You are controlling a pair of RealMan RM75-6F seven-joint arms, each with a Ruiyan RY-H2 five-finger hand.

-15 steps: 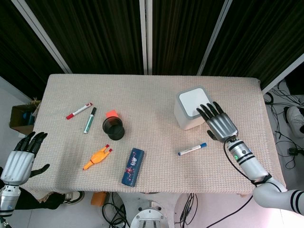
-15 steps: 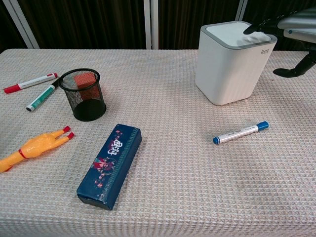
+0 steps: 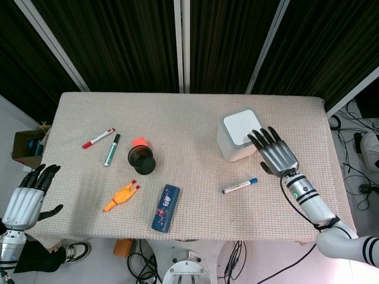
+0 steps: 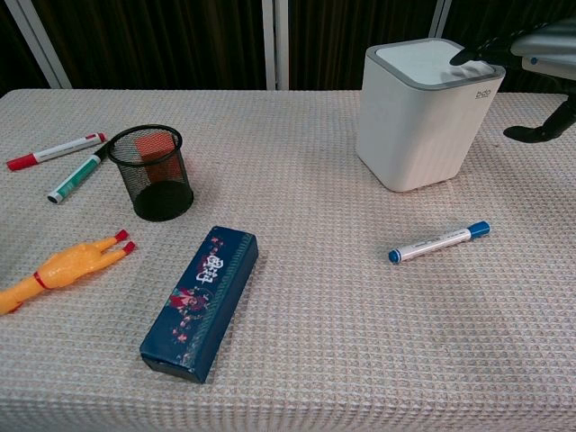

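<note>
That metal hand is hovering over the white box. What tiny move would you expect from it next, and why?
Probably a short press downward. The right hand lies flat with its fingertips over the near edge of the white bin's grey-rimmed lid, holding nothing. Whether they touch it is hard to tell. The blue-capped marker lies loose on the cloth beside the bin.

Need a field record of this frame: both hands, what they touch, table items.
right robot hand: fingers spread, fingertips over the lid of the white bin; contact unclear
left robot hand: open, off the table's left edge, holds nothing
blue marker: lies on the cloth in front of the bin
mesh cup: upright, orange item behind it
left of cup: red marker, green marker
front: rubber chicken, blue case
</note>
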